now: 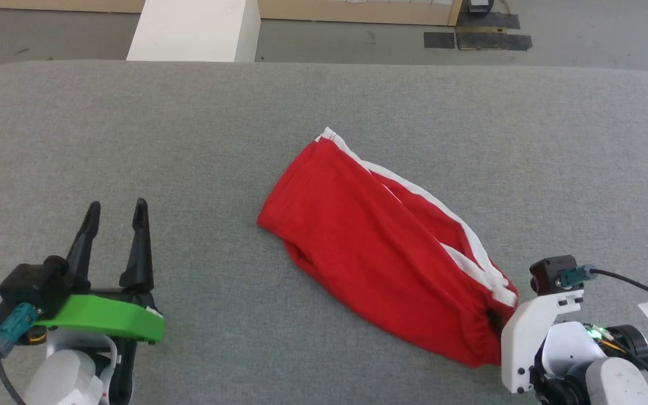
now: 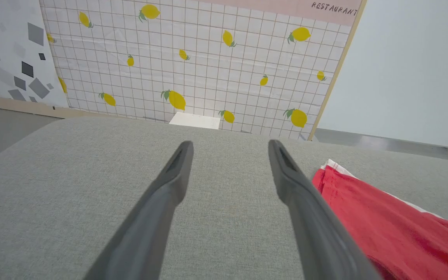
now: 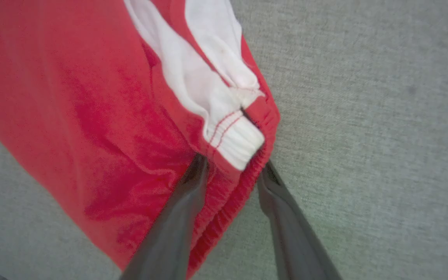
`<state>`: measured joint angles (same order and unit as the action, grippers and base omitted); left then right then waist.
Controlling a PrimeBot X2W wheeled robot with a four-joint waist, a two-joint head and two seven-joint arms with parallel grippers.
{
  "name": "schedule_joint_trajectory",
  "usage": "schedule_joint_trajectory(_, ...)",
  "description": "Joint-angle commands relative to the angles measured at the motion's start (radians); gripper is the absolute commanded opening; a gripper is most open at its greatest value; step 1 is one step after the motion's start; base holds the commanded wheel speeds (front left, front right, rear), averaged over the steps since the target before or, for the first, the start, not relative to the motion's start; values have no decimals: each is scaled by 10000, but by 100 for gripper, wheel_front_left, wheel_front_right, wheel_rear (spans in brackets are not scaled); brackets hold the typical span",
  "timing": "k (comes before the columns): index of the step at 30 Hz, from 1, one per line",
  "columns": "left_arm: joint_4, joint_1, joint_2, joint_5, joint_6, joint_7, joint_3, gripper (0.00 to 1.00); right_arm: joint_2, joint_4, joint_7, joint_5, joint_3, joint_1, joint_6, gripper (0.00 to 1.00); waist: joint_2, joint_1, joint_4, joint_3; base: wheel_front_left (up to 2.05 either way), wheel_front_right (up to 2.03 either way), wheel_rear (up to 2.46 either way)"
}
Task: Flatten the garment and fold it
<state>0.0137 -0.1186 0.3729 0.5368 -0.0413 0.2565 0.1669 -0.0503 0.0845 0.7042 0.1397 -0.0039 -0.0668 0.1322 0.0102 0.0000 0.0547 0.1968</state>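
**Surroundings.** A grey fabric-covered table with rounded far corners spans the scene. Beyond its far edge, left of centre, a white rectangular block stands on the grey floor. Dark mats lie on the floor at far right. A light wooden baseboard runs along the far side. In the left wrist view, a white grid-patterned panel printed with yellow lemons carries the lettering "RESTAURANT" at its upper right. A panel of grey geometric shapes adjoins it on the left and a plain pale wall on the right.
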Motion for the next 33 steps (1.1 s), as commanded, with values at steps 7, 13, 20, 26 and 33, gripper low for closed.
schedule_joint_trajectory(7, 594, -526, -37, 384, 366, -1774, 749, 100, 1, 63, 36, 84, -88, -268, -15, 0, -102, 0, -255, 44, 0, 0, 0)
schedule_joint_trajectory(13, 1654, -2181, -201, 665, 342, -5039, 1833, 100, 1, -43, -10, 277, -7, -508, -15, 0, -102, 0, -486, 314, 0, 0, 0)
schedule_joint_trajectory(20, 3100, -4003, -169, 335, 563, -7517, 2849, 100, 1, -39, -110, 472, 272, -693, -15, 0, -102, 0, -902, 747, 0, 0, 0)
schedule_joint_trajectory(26, 4012, -4697, -243, 189, 835, -8142, 3279, 100, 1, 29, -247, 546, 368, -783, -15, 0, -102, 0, -1264, 1052, 0, 0, 0)
schedule_joint_trajectory(33, 4481, -4679, -549, 644, 1251, -8575, 3588, 0, 1, 117, -399, 571, 292, -774, -15, 0, -102, 0, -1374, 1131, 0, 0, 0)
